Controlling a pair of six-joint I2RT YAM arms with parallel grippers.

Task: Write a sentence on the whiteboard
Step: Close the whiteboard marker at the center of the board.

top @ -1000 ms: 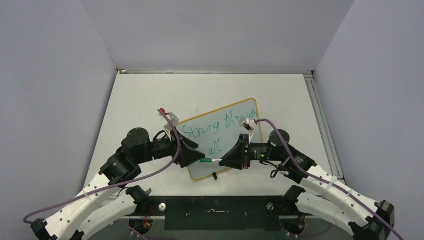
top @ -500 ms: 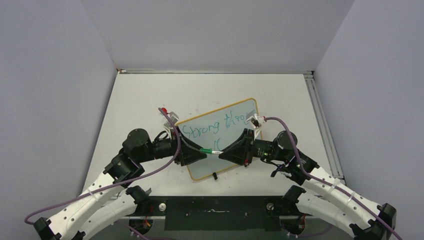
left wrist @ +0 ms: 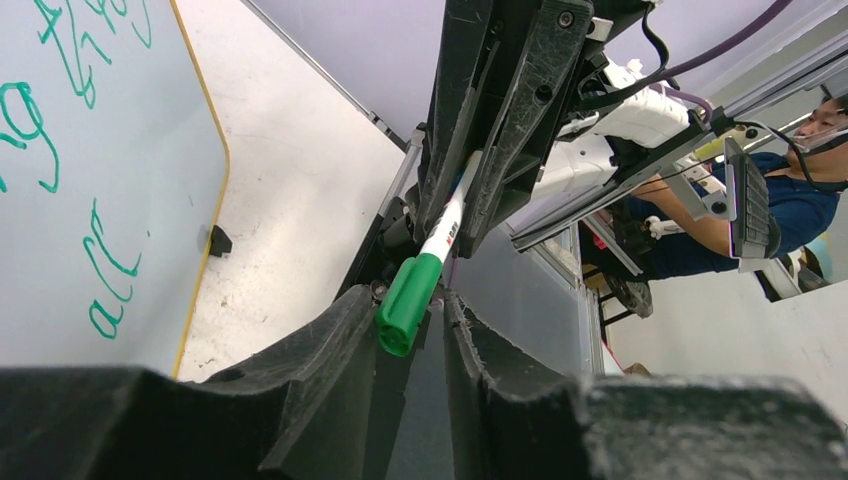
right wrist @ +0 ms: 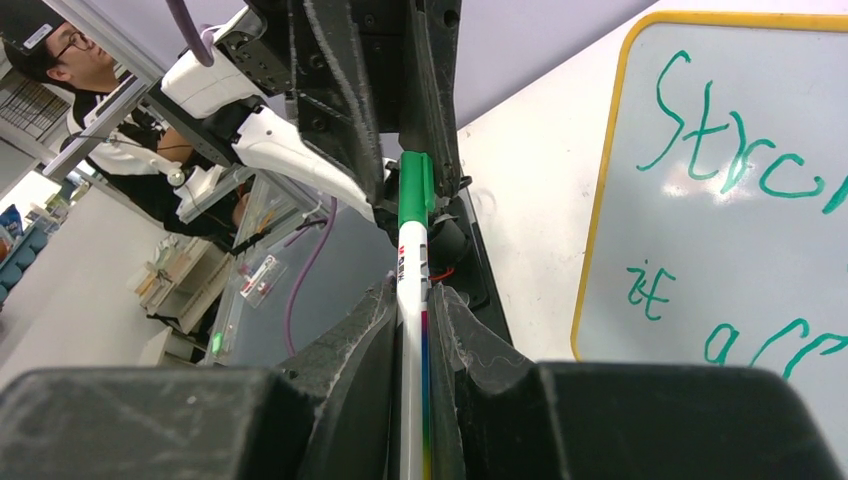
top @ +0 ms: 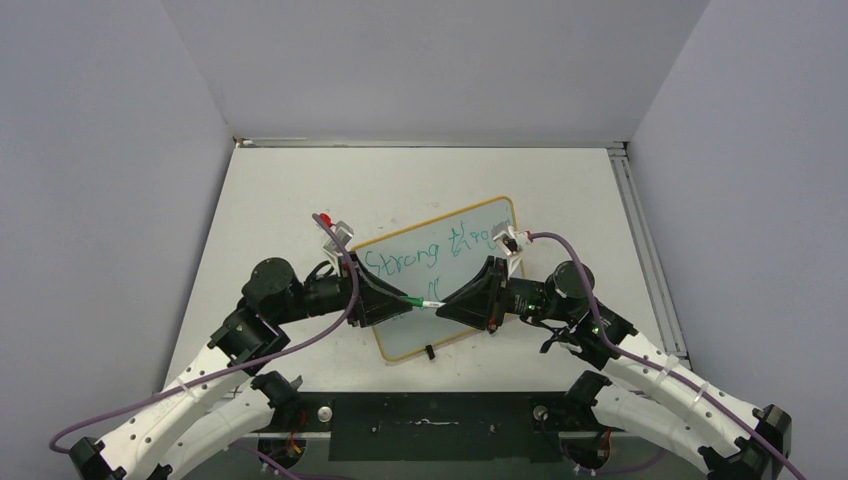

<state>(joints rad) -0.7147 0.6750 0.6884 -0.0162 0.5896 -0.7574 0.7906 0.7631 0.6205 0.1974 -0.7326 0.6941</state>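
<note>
The whiteboard [top: 420, 336] lies tilted on the table, yellow-framed, with the green sentence [top: 430, 252] in two lines. My two grippers face each other above its near part. My right gripper [right wrist: 415, 292] is shut on the white barrel of a marker [right wrist: 412, 330], whose green cap [right wrist: 413, 190] points at my left gripper [left wrist: 410, 300]. The left jaws stand open a little. The cap [left wrist: 408, 302] sits between their tips, against one finger with a gap to the other. In the top view the marker [top: 420, 303] bridges both grippers.
A black clip [top: 428, 351] sits on the board's near edge. A metal rail [top: 640, 240] runs along the table's right side. Grey walls enclose the left, back and right. A person [left wrist: 800, 190] sits beyond the table in the wrist views.
The left jaws have narrowed around the marker's green cap. The right gripper and the marker have shifted slightly away from the near edge, over the board.
</note>
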